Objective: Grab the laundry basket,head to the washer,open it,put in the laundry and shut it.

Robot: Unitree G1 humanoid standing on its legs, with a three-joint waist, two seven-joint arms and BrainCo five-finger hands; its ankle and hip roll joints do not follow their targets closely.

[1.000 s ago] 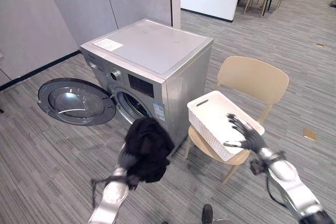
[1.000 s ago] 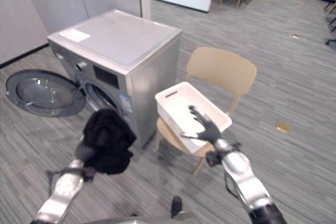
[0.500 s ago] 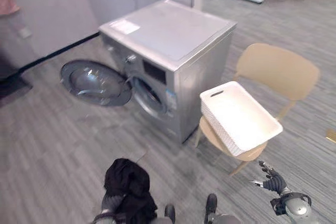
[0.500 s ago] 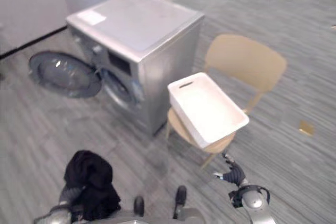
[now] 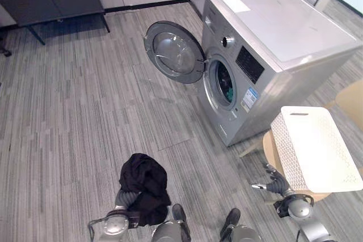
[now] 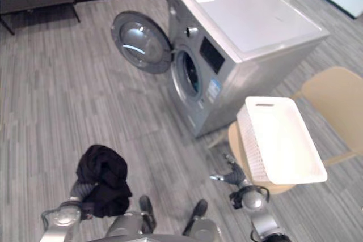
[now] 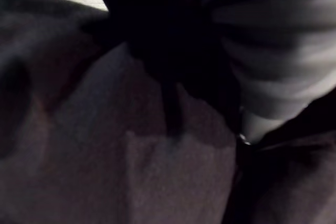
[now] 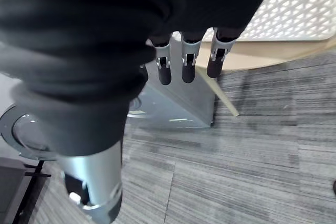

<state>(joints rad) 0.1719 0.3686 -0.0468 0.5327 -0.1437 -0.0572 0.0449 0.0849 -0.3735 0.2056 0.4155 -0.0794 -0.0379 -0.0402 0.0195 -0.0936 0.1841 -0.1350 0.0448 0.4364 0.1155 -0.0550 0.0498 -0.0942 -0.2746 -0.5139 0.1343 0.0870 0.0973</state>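
1. Left eye view now looks at the silver front-loading washing machine from its front side; one second ago the camera saw it from the corner, so the whole picture has turned and the machine itself has not moved.
2. Round glass door of the machine stands swung open to the left of the drum opening, as before.
3. Black crumpled cloth lies over the left hand, on the floor side well in front of the machine. One second ago it was lifted close before the machine's front corner; now it is held low and far from it.
4. Left hand's fingers are closed on the cloth.
5. White perforated plastic laundry basket rests on the beige wooden chair, just beside the machine's right side.
6. Right hand is below the basket's near corner, apart from it, with fingers spread and straight. One second ago it reached over the basket's rim.
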